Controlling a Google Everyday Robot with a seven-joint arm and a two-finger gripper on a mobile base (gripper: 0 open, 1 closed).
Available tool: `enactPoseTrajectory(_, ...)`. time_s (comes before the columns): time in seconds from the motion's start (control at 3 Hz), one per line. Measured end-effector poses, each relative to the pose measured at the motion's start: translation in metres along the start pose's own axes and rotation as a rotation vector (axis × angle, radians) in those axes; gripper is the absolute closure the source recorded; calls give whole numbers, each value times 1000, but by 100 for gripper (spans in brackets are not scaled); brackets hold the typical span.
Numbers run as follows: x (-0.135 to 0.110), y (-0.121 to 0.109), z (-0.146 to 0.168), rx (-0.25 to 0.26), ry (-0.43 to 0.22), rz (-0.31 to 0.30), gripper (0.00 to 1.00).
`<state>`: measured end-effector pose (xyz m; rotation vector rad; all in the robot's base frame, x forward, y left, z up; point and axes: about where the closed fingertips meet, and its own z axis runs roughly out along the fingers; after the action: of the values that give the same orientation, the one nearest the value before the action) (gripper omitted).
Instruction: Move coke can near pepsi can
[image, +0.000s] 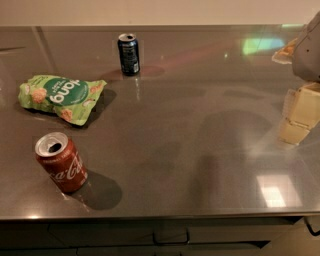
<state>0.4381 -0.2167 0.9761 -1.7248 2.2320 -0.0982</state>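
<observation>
approach step: hand at right edge, grip open; next reach coke can, then pepsi can.

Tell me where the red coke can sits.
The small red aluminium coke can stands front-left on the grey counter, near the green crinkled snack bag; the end effector is at the right edge.

Kitchen — grey counter w/ drawers; gripper at right edge.

Dim light, with white glare near the front-right corner of the bench. The coke can throws its shadow rightward; the gripper hangs at the right edge.
</observation>
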Motion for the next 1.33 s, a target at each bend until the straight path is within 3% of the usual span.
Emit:
enactPoseTrajectory(0.67,-8,-4,3,-14,-9,0,0)
enactPoseTrajectory(1.33,-73,-1,45,-95,-171,-58,0)
